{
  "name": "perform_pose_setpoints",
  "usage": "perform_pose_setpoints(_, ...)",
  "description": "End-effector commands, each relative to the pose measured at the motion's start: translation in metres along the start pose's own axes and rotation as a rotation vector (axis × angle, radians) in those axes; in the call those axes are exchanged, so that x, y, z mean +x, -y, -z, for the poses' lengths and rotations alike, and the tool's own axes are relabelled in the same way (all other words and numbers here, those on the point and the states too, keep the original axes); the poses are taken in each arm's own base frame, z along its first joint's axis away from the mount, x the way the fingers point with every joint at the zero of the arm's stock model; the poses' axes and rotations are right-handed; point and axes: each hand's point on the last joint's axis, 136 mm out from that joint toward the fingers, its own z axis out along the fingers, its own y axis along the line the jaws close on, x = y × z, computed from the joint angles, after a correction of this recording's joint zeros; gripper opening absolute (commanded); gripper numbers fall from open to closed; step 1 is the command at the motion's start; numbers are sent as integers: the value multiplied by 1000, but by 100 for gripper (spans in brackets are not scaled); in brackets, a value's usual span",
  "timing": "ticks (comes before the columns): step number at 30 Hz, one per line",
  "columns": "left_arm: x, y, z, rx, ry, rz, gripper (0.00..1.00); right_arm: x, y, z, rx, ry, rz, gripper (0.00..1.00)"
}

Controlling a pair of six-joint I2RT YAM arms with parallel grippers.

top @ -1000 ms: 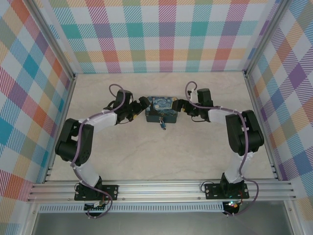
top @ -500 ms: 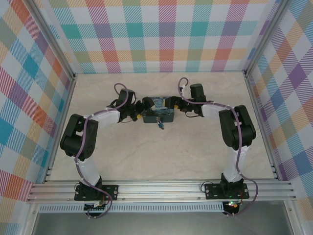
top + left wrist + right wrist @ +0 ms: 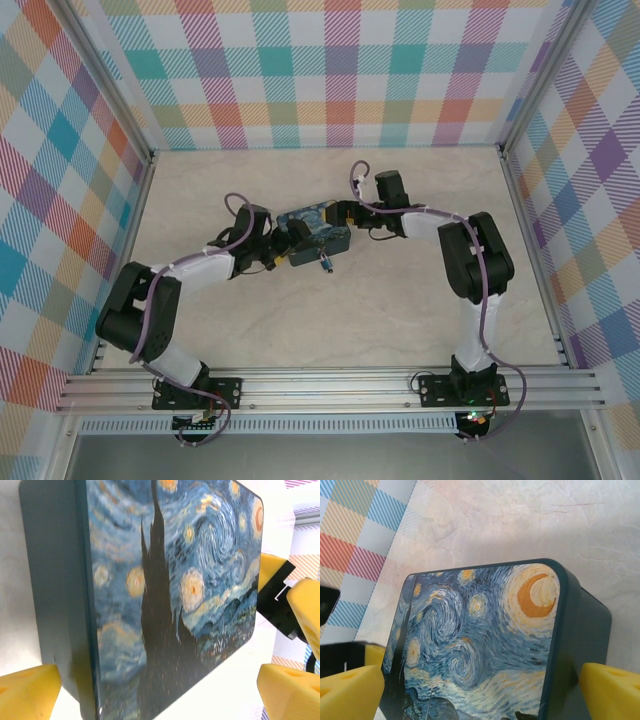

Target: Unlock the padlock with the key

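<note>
Left gripper [image 3: 287, 243]: jaws spread wide and holding nothing. In its wrist view [image 3: 160, 695] the yellow pads straddle one end of the Starry Night tin [image 3: 165, 595], with a clear gap on the lid side. Right gripper [image 3: 341, 213]: also released. Its pads [image 3: 350, 692] flank the opposite corner of the tin [image 3: 485, 645]. One pad sits just beside the side wall, but I can't tell if it touches. So both arms bracket the tin [image 3: 313, 228] from either end, mid-worktop [image 3: 400, 300]. Padlock [image 3: 324, 262] is the small bluish speck against the tin's near face, between the two arms and outside both sets of jaws. The key is too small to resolve from above, so I can't tell whether it's in the lock or lying by it. Handling guess: the padlock is light, rigid, smooth metal, so it will likely swivel on its shackle and slip if pinched on the edges. Take the body across its flat faces and leave the keyhole end exposed. The key is thin and stiff, so grip it by the head, shaft in line with the keyway, with little margin for misalignment. The tin looks light and may skate on the smooth worktop, so one gripper probably needs to brace it while the other works the lock.
</note>
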Motion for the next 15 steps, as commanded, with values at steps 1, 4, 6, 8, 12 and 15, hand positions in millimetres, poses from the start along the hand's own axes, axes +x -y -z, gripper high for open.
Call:
perform_pose_setpoints(1, -3, 10, 14, 28, 50, 5, 100, -24, -6, 31, 41, 95, 63, 100)
perform_pose_setpoints(4, -5, 5, 28, -21, 88, -22, 100, -25, -4, 58, 100, 151, 81, 100)
perform_pose_setpoints(6, -9, 4, 38, -45, 121, -50, 100, -14, -6, 70, 124, 149, 97, 100)
perform_pose_setpoints(8, -13, 5, 45, -55, 141, -66, 100, 7, -11, 79, 116, 126, 97, 98)
perform_pose_setpoints(12, -23, 20, 51, -45, 150, -101, 100, 55, -24, 76, 57, 62, 71, 84)
perform_pose_setpoints(15, -41, 31, 52, -50, 163, -143, 100, 86, -30, 62, 31, 11, 68, 77)
